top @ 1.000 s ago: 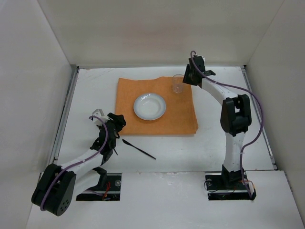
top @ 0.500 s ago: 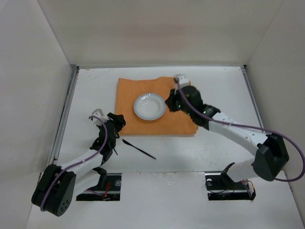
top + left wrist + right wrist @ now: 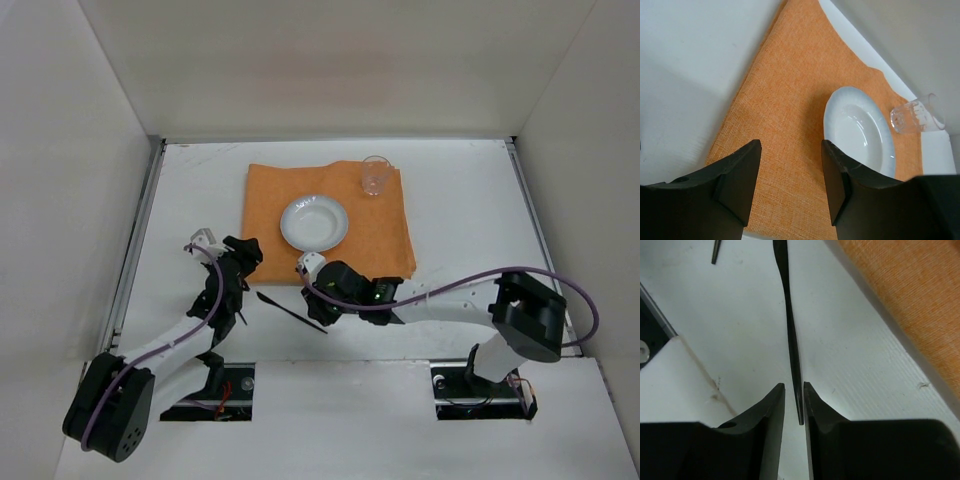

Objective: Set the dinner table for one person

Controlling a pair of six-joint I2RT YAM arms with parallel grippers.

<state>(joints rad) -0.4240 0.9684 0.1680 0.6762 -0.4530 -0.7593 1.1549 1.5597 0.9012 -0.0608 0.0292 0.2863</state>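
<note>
Dinner table (image 3: 470,200): a large matte white top with thin metal rails along its left and right edges, and upright white walls on three sides. It carries everything below, and both arms are bolted at its near edge.

Orange cloth (image 3: 385,245): a square laid flat on the table, nearer the far edge than the near one and about midway between the side rails. Its far edge looks a little uneven.

Plate (image 3: 314,222): white, deep and round. It sits on the cloth close to its middle, well inside all four edges.

Glass (image 3: 375,176): clear and upright, at the cloth's far right corner, apart from the plate.

Black utensil (image 3: 285,309): long and thin, lying flat on the bare table just off the cloth's near edge and left of the table's middle. It lies at a slant, its left end closer to the cloth. What kind of utensil it is cannot be made out.

Left gripper (image 3: 243,252): hangs by the cloth's near left corner, jaws spread wide with nothing between them. Its wrist view looks across the cloth to the plate and glass.

Right gripper (image 3: 794,390): reaches low across the table's near half to the utensil's right end. The jaws stand only a sliver apart, straddling the tip. The tip lies close against one finger, with bare table showing beside the other, so the utensil is not clamped.
</note>
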